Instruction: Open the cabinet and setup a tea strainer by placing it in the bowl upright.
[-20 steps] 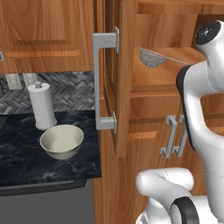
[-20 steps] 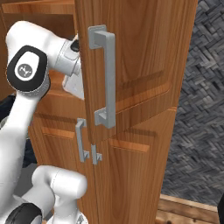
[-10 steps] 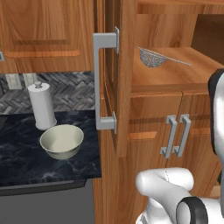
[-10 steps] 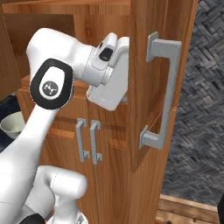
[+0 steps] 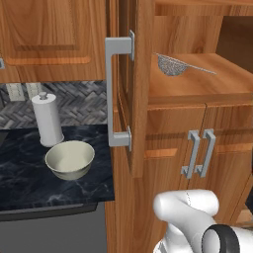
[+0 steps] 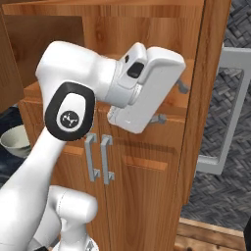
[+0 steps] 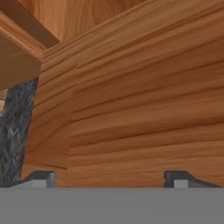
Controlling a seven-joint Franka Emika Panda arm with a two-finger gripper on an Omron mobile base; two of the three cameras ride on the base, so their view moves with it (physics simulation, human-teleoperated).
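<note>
The cabinet door (image 5: 139, 84) stands swung open, seen edge-on with its long grey bar handle (image 5: 116, 94) facing left; in the right base view the cabinet door (image 6: 212, 73) hangs at the right. On the bared shelf lies the tea strainer (image 5: 171, 64), its thin handle pointing right. The cream bowl (image 5: 70, 159) sits on the dark counter left of the cabinet, and the bowl (image 6: 14, 140) also peeks in at the left edge. My gripper (image 6: 171, 103) is open in front of the shelf front, holding nothing. In the hand view the gripper (image 7: 111, 179) faces bare wood, fingertips (image 7: 41, 178) wide apart.
A paper-towel roll (image 5: 48, 118) stands behind the bowl on the black marble counter (image 5: 20, 183). Below the shelf is a pair of shorter doors with short grey handles (image 5: 198, 153). The open door juts out toward me between counter and shelf.
In the right base view the door has swung further open to the right. My arm has left the left base view and my hand has moved right, out from behind the door, jaws still wide.
</note>
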